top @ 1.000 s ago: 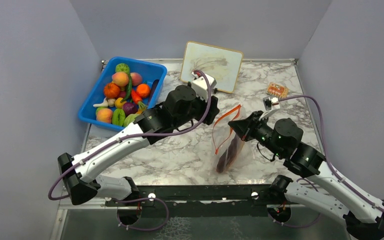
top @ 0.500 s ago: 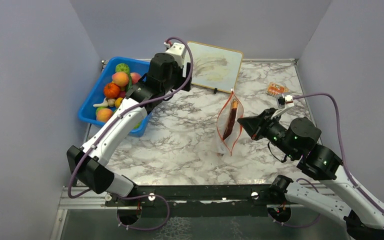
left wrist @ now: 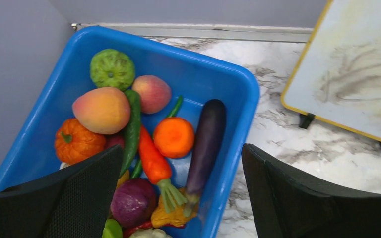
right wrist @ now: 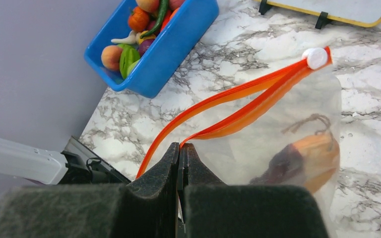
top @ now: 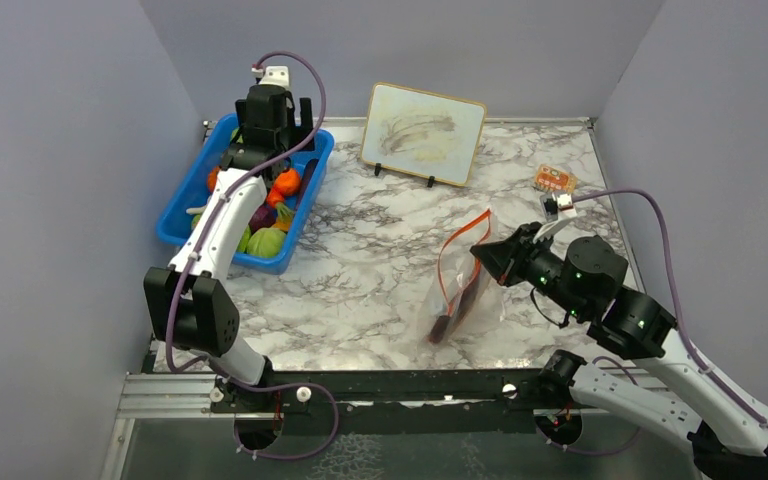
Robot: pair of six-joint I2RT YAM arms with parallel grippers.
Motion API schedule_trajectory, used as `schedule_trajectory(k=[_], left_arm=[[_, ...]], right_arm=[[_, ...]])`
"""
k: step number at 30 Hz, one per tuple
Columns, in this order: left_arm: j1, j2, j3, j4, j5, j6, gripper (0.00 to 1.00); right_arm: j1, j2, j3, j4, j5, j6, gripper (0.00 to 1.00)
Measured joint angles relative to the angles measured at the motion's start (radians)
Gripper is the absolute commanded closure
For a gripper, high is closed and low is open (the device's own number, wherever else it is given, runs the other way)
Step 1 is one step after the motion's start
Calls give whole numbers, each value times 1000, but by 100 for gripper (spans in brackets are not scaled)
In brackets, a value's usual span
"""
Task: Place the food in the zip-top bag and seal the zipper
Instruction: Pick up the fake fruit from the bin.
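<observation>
Grey-walled bay, marble table (top: 360, 290). The zip-top bag (right wrist: 278, 109) sits well right of the blue bin (left wrist: 198, 74). Its mouth gapes, and the zipper (right wrist: 238, 101) runs lengthwise away from the arms, with the slider (right wrist: 316, 58) farthest. The right gripper (right wrist: 181, 148) is clamped on the bag's mouth edge. The left gripper (left wrist: 181, 148) hangs over the bin's food (left wrist: 173, 136), spread wide and empty.

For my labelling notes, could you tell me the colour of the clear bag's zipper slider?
The small round slider is white, clearest in the right wrist view.
</observation>
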Motion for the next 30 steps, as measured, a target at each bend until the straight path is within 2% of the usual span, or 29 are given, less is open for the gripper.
schedule_trajectory(k=[7,10,23,30], left_arm=[[113,34,-41,73,-8,2,18],[152,50,-59,103,-2,1,19],[319,174,-129,224,46,-29,14],[333,240,-102,250,64,-29,11]], right_arm=[[0,21,0,-15,-14,35,99],[0,27,0,-23,-14,47,99],[0,27,-1,-21,-37,71,99],[0,27,-4,-18,-56,87,99]])
